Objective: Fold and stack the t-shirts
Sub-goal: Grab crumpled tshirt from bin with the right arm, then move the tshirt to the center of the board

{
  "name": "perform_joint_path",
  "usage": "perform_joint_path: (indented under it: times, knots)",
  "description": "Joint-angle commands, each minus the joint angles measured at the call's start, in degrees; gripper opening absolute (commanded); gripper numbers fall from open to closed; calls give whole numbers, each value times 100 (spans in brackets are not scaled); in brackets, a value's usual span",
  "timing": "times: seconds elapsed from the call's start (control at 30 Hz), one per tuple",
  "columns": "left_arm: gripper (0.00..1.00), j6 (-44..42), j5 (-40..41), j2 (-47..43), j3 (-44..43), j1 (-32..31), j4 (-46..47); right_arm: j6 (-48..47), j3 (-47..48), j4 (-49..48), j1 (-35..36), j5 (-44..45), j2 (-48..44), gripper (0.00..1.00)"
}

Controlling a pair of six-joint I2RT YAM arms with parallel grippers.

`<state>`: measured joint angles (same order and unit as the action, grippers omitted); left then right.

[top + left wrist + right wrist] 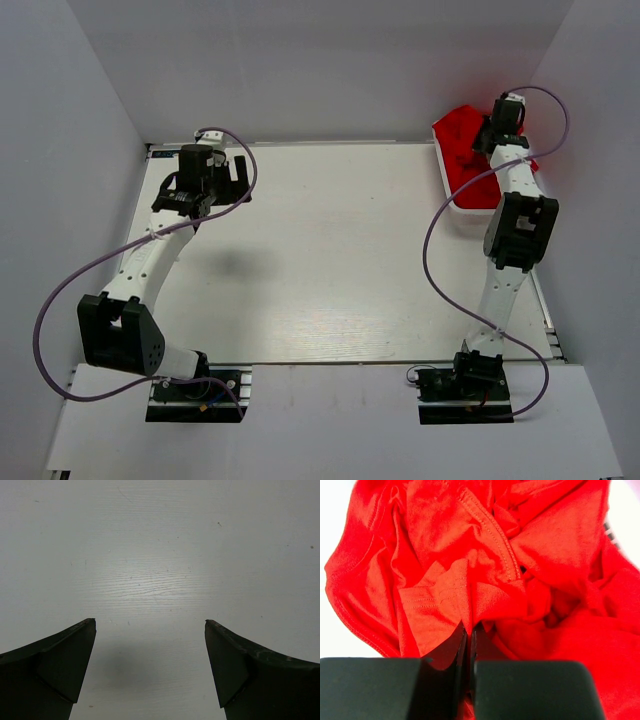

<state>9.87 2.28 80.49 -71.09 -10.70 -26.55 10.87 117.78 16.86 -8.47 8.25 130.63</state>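
Right hand [469, 630], over the basket [468, 207], pinches a fold of the shirts [470, 555]; left hand [150, 625], spread empty, hangs well left of the basket.

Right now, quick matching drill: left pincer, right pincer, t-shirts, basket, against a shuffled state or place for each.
1. left pincer
2. right pincer
3. t-shirts
4. basket

A. white, at the far right corner of the table
B. shut on red cloth
C. open, holding nothing
D. red, crumpled in a heap

Pairs: 1-C, 2-B, 3-D, 4-A
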Motion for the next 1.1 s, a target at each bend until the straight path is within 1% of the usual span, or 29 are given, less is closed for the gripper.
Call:
perform_joint_path:
  times: [0.0,0.07,0.1,0.23,0.3,0.37,0.43,0.47,0.5,0.57,0.6,0.67,0.77,0.8,0.83,0.87,0.9,0.93,1.0,1.07]
  knots:
    - [100,-55,-141,20,-151,24,97,-111,35,-464,-23,237,-599,0]
    - [100,-55,-141,20,-151,24,150,-191,105,-491,3,396,-766,0]
    - [100,-55,-193,20,-151,24,150,-191,114,-534,-5,449,-1098,0]
    - [100,-55,-246,20,-151,24,150,-261,158,-781,-32,467,-1609,0]
    - [100,-3,-299,20,-151,24,150,-463,403,-729,-6,520,-1872,0]
    - [100,-2,-299,20,-99,24,202,-586,744,-597,12,309,-2006,0]
    - [100,50,-299,-42,-98,24,202,-709,878,-605,12,-181,-2260,0]
    - [100,50,-351,-42,-98,24,263,-718,1044,-562,21,-279,-2400,0]
    - [100,50,-351,-103,-37,24,264,-753,1107,-553,38,-593,-2471,0]
    - [100,50,-422,-156,42,24,316,-719,1186,-675,65,-763,-2777,0]
    - [100,50,-422,-226,43,24,404,-710,1186,-745,100,-1033,-2840,0]
    - [100,102,-422,-287,113,24,465,-692,1239,-999,117,-1141,-3059,0]
    - [100,103,-483,-341,113,24,466,-552,1379,-1377,161,-1614,-3157,0]
    - [100,103,-483,-341,113,24,466,-499,1588,-1440,170,-1729,-3149,0]
    - [100,103,-483,-341,61,24,466,-307,1678,-1501,196,-2165,-3140,0]
    - [100,103,-483,-341,60,24,466,-244,1861,-1850,231,-2292,-3131,0]
    - [100,103,-483,-341,60,24,466,-148,1898,-1975,240,-2380,-3122,0]
    - [100,103,-483,-341,-1,24,466,97,1924,-2107,301,-2624,-3157,0]
    - [100,103,-483,-341,-1,24,466,292,1994,-2642,337,-2749,-3210,0]
    - [100,103,-483,-341,-54,24,466,704,2047,-3073,407,-3048,-3280,0]
